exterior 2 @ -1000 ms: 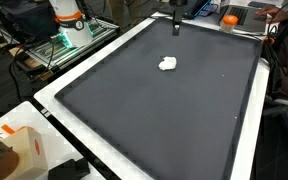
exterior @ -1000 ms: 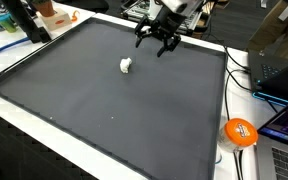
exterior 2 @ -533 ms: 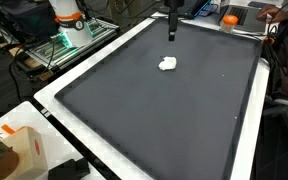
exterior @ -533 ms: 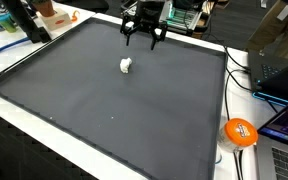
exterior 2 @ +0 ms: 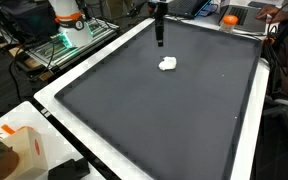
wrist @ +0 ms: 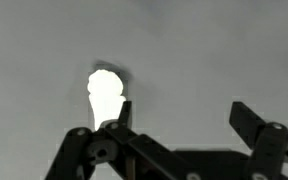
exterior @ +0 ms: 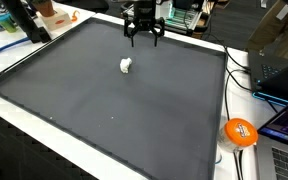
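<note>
Fingers stand fully apart, gripping nothing; we see the gripper hovering over the dark mat, so the white lump nearby lies free.

The lump lies on the mat, in its far part. The gripper hangs above the mat, behind the lump.

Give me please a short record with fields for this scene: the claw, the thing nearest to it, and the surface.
claw: open, holds nothing, hangs above the mat near one edge
nearest thing: small white lump, lying on the mat, apart from the claw
surface: dark mat
off the mat: clear jar with an orange lid
</note>
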`<state>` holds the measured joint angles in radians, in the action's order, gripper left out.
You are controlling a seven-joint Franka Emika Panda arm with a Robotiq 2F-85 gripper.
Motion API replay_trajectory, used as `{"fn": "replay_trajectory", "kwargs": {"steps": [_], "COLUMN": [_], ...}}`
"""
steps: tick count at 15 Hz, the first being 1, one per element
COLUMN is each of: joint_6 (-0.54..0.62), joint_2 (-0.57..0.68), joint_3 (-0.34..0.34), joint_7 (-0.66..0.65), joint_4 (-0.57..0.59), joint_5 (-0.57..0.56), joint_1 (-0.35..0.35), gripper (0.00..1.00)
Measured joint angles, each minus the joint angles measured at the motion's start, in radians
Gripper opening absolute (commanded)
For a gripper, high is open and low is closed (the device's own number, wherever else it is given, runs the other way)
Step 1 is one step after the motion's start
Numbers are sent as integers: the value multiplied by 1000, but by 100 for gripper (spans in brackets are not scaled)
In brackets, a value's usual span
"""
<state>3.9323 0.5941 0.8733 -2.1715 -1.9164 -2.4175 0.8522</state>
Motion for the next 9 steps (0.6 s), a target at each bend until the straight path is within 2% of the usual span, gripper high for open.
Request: {"fn": "replay_trajectory", "kwargs": {"steps": [4, 9], "joint_6": [-160, -226], "joint_2": [-175, -206], "joint_3": [-10, -69], "joint_7": [58, 14], "joint_4": [-182, -189], "joint_5": [26, 11], "joint_1": [-2, -56], "gripper": [100, 100]}}
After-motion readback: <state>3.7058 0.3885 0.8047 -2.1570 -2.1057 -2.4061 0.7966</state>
